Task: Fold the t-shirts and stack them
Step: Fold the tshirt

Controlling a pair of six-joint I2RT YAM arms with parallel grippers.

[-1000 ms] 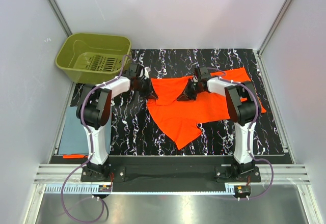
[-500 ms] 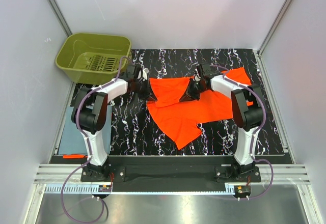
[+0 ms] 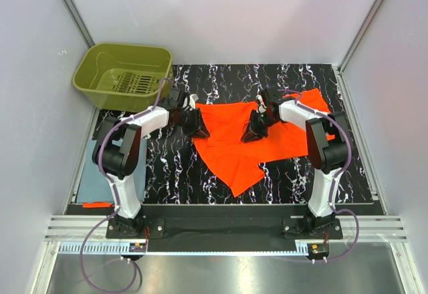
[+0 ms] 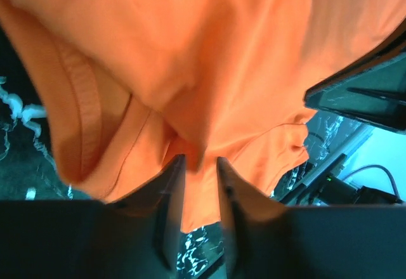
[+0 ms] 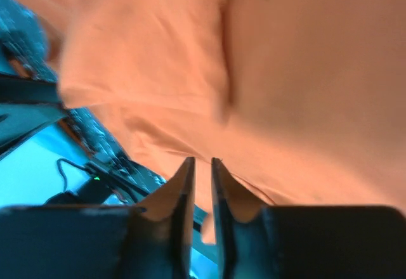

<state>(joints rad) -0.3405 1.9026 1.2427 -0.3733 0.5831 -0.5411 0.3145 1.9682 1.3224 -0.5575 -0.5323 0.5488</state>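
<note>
The bright orange t-shirt (image 3: 231,143) lies spread on the black marbled mat (image 3: 167,167), one corner pointing toward the near edge. My left gripper (image 3: 198,127) is low over its left edge. In the left wrist view its jaws (image 4: 200,160) stand slightly apart, and a loose fold of the orange cloth (image 4: 222,51) sits at the tips. My right gripper (image 3: 255,131) hovers over the shirt's middle. Its jaws (image 5: 203,160) show a narrow gap, with the orange cloth (image 5: 285,70) lying behind them. A blue-grey folded t-shirt (image 3: 97,170) lies flat on the mat's left side.
An olive-green basket (image 3: 87,83) stands at the back left. Grey walls close in both sides and the back. A small orange strip (image 3: 97,204) shows near the blue-grey shirt's front edge. The other arm (image 4: 361,95) is visible in the left wrist view.
Both grippers' jaws have parted from shut. A fold across the shirt's middle, held up before, now lies flat. Both grippers have dropped slightly toward the near side.
</note>
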